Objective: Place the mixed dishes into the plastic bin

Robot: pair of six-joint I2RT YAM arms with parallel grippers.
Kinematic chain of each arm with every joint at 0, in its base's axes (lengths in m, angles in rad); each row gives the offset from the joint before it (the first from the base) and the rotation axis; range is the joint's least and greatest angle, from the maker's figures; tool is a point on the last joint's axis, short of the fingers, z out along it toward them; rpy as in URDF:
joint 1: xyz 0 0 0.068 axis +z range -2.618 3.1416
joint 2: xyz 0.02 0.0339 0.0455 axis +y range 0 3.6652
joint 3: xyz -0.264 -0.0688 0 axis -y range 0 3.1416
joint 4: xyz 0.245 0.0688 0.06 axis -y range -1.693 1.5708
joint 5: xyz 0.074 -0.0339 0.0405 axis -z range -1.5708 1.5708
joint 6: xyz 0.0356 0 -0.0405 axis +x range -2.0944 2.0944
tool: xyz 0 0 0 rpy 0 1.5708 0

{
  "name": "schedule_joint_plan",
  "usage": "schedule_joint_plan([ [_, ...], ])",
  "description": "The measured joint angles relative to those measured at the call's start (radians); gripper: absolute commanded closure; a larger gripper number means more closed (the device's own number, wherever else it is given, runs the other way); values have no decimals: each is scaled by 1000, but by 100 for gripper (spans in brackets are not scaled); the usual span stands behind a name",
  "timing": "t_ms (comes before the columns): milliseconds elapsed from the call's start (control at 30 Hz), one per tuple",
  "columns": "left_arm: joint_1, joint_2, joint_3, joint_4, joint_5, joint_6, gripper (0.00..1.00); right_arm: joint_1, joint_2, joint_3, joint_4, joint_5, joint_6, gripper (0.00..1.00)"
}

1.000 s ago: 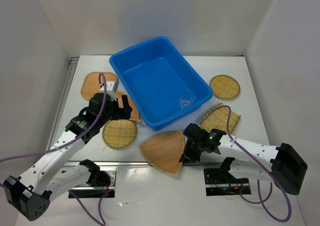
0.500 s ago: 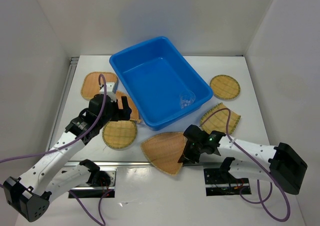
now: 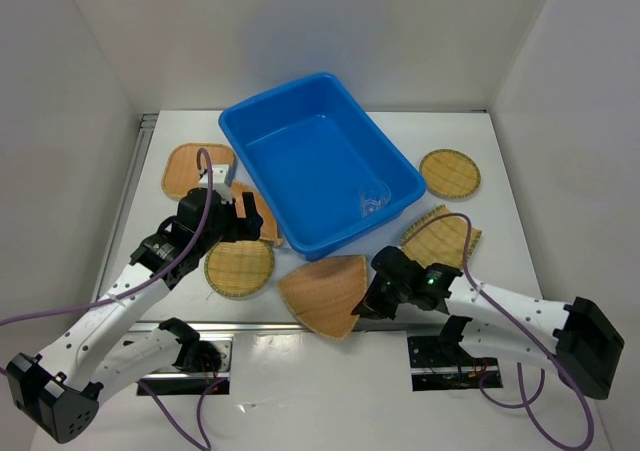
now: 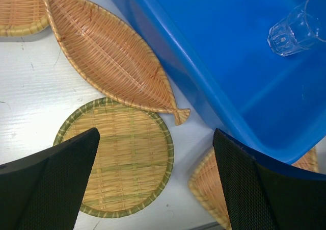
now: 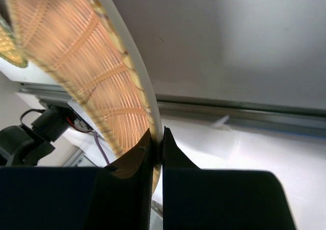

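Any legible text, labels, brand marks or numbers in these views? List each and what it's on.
None can be read in any view.
The bright blue rectangular plastic bin, the small clear cup in it and the fan-shaped woven bamboo tray carry no print.
The right arm shows only a small green light, not a sign.

No readable text, labels or numbers anywhere.

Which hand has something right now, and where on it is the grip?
The right hand is shut on the fan-shaped tray, pinching its rim edge-on. The left hand is open and holds nothing.
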Motion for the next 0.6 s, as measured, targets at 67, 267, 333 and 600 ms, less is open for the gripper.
schedule_joint_plan([
  [67, 0, 0, 0, 0, 0, 0, 1, 0, -60, -4, -47, 21, 10, 99],
  [267, 0, 0, 0, 1, 0, 0, 1, 0, -138, 3, -188, 27, 13, 99],
  [333, 0, 0, 0, 1, 0, 0, 1, 0, -149, 15, -214, 21, 10, 99],
  [600, 0, 3, 0, 2, 0, 0, 1, 6, -137, 174, -360, -51, -129, 99],
])
